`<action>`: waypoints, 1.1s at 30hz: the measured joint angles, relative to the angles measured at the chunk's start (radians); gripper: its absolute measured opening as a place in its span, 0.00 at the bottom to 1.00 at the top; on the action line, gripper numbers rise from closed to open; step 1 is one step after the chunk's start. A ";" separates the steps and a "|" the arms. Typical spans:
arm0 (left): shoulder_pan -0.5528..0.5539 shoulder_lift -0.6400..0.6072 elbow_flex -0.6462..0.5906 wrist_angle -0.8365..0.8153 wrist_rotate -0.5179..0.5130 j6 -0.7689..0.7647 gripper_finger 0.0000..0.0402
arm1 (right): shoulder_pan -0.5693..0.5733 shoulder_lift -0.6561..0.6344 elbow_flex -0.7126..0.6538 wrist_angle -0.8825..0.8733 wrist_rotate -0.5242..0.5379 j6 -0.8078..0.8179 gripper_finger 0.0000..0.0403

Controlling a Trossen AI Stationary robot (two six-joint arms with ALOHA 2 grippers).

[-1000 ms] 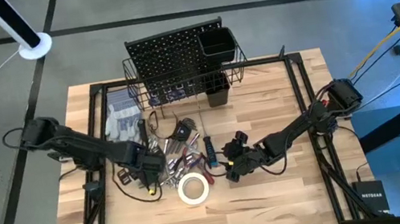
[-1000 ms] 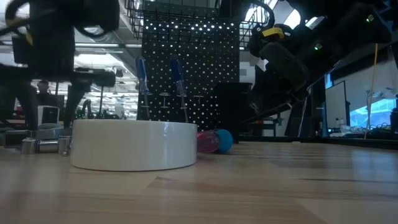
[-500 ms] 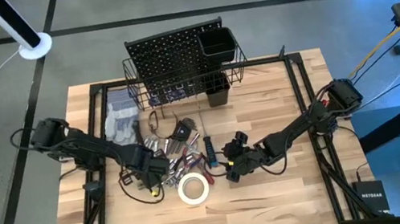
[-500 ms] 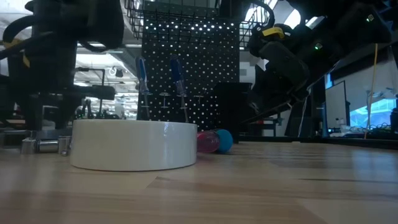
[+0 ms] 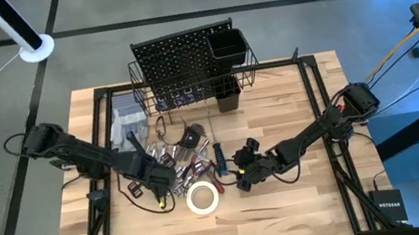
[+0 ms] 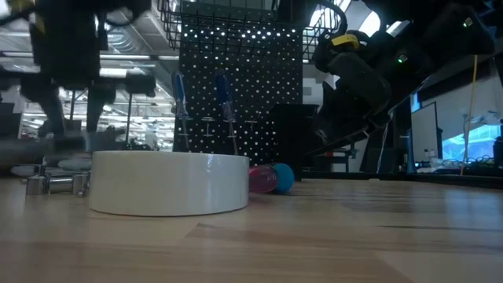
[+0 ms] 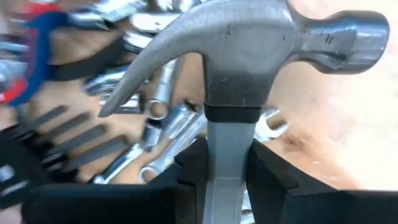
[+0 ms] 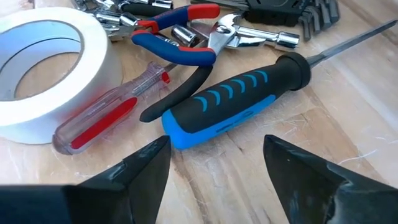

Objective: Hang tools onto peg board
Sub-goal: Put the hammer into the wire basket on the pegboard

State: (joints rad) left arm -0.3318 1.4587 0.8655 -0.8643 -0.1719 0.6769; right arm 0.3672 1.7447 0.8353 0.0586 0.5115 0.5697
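steel hammer now stands clamped by its neck between the left gripper fingers, which have just closed, lifted over the wrenches, ready for the peg board; the right gripper waits part open, empty, blue-handled screwdriver just ahead.

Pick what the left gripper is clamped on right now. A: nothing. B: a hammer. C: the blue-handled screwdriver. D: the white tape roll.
B: in the left wrist view, the left gripper closes on the neck of the silver hammer just below its head, above the wrench pile.
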 joint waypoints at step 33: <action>0.027 -0.356 0.718 -0.010 -0.176 -0.620 0.18 | 0.000 0.000 0.034 -0.008 -0.026 -0.029 0.65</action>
State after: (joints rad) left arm -0.3045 1.1027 1.5839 -0.8739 -0.3474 0.0572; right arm 0.3668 1.7447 0.8696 0.0509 0.4857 0.5407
